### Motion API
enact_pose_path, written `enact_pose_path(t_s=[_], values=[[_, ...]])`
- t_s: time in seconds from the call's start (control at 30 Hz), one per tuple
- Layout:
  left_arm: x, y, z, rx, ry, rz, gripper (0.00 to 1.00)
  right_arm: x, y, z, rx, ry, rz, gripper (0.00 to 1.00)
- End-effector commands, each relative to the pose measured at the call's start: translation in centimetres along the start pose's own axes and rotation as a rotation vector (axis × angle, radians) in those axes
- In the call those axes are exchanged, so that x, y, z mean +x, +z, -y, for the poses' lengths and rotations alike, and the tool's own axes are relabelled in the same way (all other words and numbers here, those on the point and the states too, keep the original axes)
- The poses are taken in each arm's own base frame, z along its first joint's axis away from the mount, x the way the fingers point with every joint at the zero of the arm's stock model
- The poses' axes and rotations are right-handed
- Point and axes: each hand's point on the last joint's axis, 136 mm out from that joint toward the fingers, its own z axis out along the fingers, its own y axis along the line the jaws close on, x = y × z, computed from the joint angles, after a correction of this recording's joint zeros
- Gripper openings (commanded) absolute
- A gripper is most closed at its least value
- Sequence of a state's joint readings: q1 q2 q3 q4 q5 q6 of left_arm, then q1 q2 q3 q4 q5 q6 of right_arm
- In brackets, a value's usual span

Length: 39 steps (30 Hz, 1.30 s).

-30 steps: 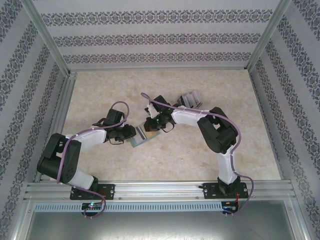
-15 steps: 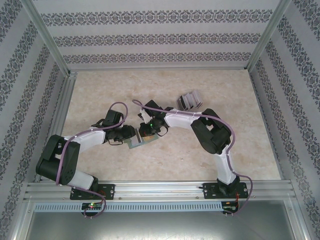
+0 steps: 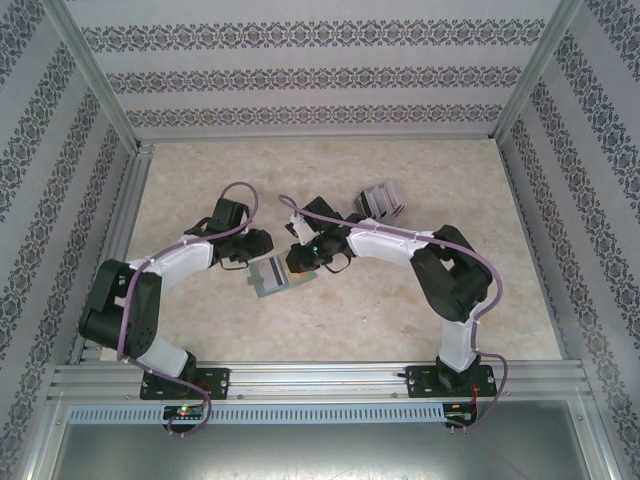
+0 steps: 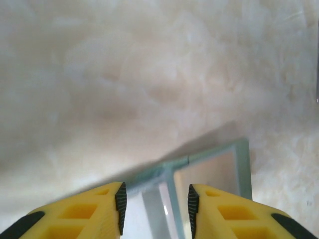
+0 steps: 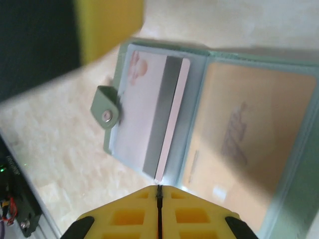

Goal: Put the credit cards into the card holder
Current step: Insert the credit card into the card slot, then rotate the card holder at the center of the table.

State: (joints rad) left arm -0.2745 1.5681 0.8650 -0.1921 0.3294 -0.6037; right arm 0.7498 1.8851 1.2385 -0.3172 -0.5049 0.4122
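Overhead view: the card holder [image 3: 268, 277] lies open and flat on the counter [image 3: 400, 310], a little left of the middle, between the two arms. From up here its contents are too small to make out.
Right wrist view: it shows the inside of the holder. A credit card [image 5: 164, 117] with a grey stripe lies slanted over the left half. A tan card [image 5: 249, 144] sits in the right half. The snap tab [image 5: 105, 107] hangs off the left edge.
Left wrist view: it shows one green-edged corner of the holder with its greyish lining, and bare counter beyond.
Around: a grey slotted rack [image 3: 380, 200] stands nearer the far edge, right of the middle and well apart from the holder.
In the way: from overhead, the right arm's wrist covers the holder's right part. In the right wrist view a blurred yellow and dark shape blocks the upper left.
Left pincer [image 4: 155, 201]: its fingers stand apart, with the holder's edge lying in the gap. I cannot tell whether the pads touch it.
Right pincer [image 5: 159, 191]: its fingers are pressed together, and the striped card's near end lies just beyond their tips, not pinched between them.
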Motion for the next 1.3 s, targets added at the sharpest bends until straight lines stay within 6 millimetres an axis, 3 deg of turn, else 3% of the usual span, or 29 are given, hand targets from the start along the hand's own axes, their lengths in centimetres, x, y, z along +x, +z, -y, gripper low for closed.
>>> enact_pose_path(t_s=[0.0,0.13,0.27,0.47,0.63,0.87,1.07,1.17,1.27], values=[[-0.2,1.0,-1.7,-0.063,0.029,-0.049,0.38,2.7,0.6,-0.1,-0.023,0.01,-0.056,0.1],[0.4,2.1,-1.8,-0.045,0.021,-0.096,0.32,3.8,2.1,0.8,-0.025,0.046,-0.078,0.11],[2.1,2.2,-2.5,-0.044,0.009,-0.137,0.22,3.2,2.9,1.8,-0.013,0.075,-0.062,0.11],[4.9,0.4,-4.5,-0.095,-0.016,-0.142,0.09,-0.1,2.9,4.8,0.056,0.103,0.007,0.1],[6.7,-0.1,-4.9,-0.065,-0.06,-0.146,0.08,-3.7,3.2,7.1,0.057,0.136,0.046,0.1],[8.3,-0.1,-3.9,0.013,-0.117,-0.148,0.08,-7.7,4.4,5.8,-0.035,0.108,0.03,0.11],[9.2,0.4,-2.6,0.033,-0.107,-0.153,0.09,-8.8,5.2,5.6,-0.05,0.091,-0.002,0.12],[9.0,0.3,-2.2,0.035,-0.108,-0.143,0.09,-9.4,4.0,5.5,-0.034,0.073,0.017,0.12],[7.9,-0.9,-1.7,0.033,-0.092,-0.096,0.1,-10.4,1.0,5.4,-0.006,0.051,0.058,0.14]])
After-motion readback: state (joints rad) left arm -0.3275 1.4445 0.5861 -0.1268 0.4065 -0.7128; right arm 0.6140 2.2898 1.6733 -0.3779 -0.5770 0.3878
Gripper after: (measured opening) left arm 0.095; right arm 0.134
